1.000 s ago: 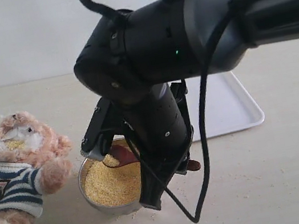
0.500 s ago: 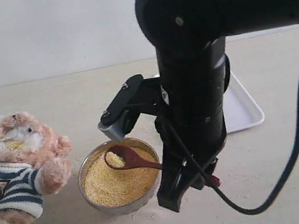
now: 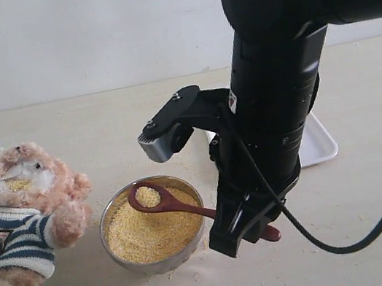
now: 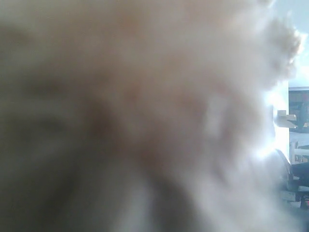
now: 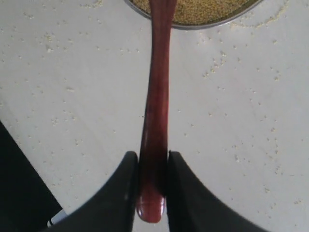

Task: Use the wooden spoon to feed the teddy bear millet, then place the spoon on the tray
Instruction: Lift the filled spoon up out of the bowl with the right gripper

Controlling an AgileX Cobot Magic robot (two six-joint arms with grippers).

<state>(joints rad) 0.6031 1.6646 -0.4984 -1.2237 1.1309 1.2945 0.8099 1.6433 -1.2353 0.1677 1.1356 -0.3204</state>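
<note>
Scoop loaded: your right claw [image 5: 153, 193] clamps wooden spoon [image 3: 176, 203] near handle end, millet [image 3: 148, 196] heaped ahead of claw over bowl [image 3: 105, 228]. Teddy bear [image 3: 26, 194] farther ahead, feed pending; tray [image 3: 322, 143] behind claw, last.

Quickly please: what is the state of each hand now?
Left hand: holding the teddy bear; only blurred teddy bear fur shows.
Right hand: closed on the wooden spoon.

Glossy wooden spoon [image 3: 180, 206], shiny metal bowl [image 3: 153, 266], grainy millet [image 3: 141, 237], fuzzy plush teddy bear [image 3: 33, 193], smooth tray [image 3: 321, 144]
</note>
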